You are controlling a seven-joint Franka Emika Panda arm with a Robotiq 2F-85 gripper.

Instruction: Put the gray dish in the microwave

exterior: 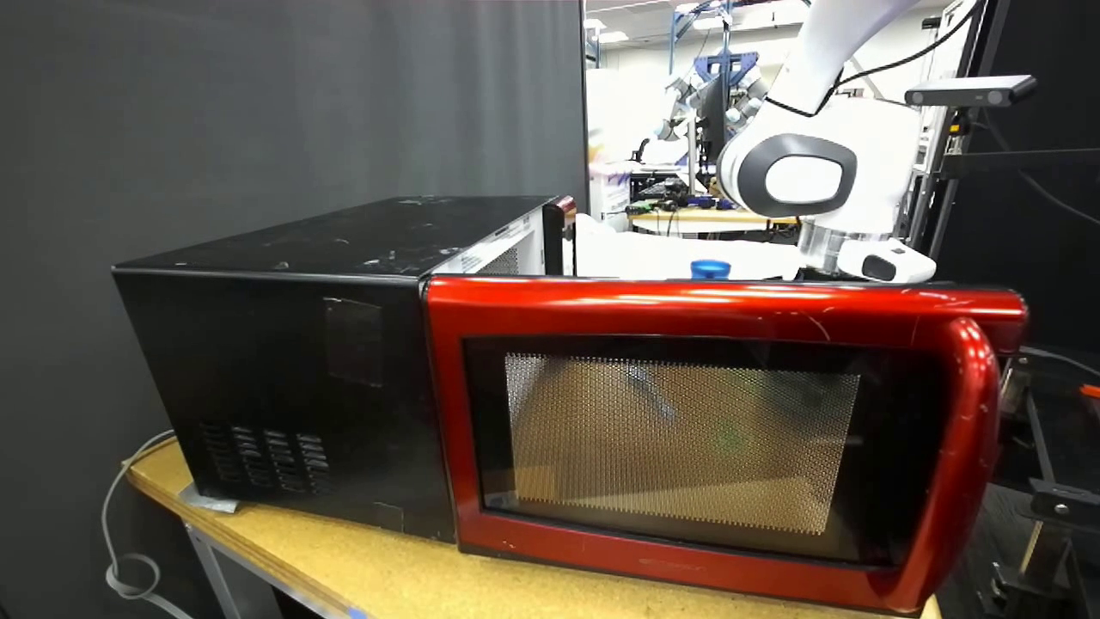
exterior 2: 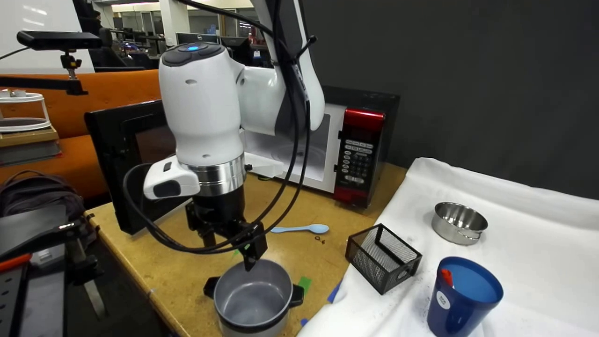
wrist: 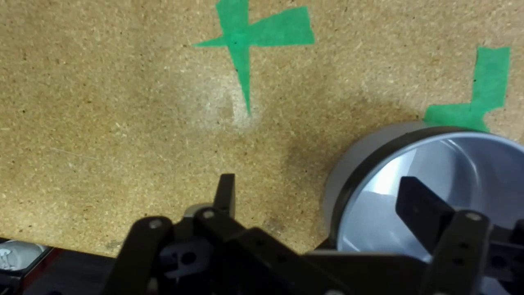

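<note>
A: Item one, gripper (wrist: 318,185). Condition?

B: Fingers (wrist: 227,196) spread wide apart, a broad gap between. In the wrist view, one stands above bare tabletop (wrist: 102,102), the opposite one over the hollow of the gray dish (exterior 2: 255,302).

A: Contact?

B: The dish's rim runs between the fingers. In an exterior view, one fingertip overlaps the far side of that rim; whether it touches, the angle is too poor to say.

A: Item two, the dish. Location?

B: On the tabletop, beneath the gripper. Round, upright, pale rim, two black side handles. Green tape (wrist: 487,82) just beside it.

A: Item three, microwave (exterior: 309,361)?

B: One, black body, on the same tabletop, well apart from the dish. Red-framed door (exterior: 705,438) swung out.

A: Remainder?

B: Light blue spoon (exterior 2: 309,228), one, on the tabletop between dish and microwave. Black mesh basket (exterior 2: 372,269), one, at the edge of a white cloth (exterior 2: 538,262). Metal bowl (exterior 2: 456,231), one, on the cloth. Blue cup (exterior 2: 451,313), one, likewise, a red item (exterior 2: 447,277) showing at its rim.
</note>
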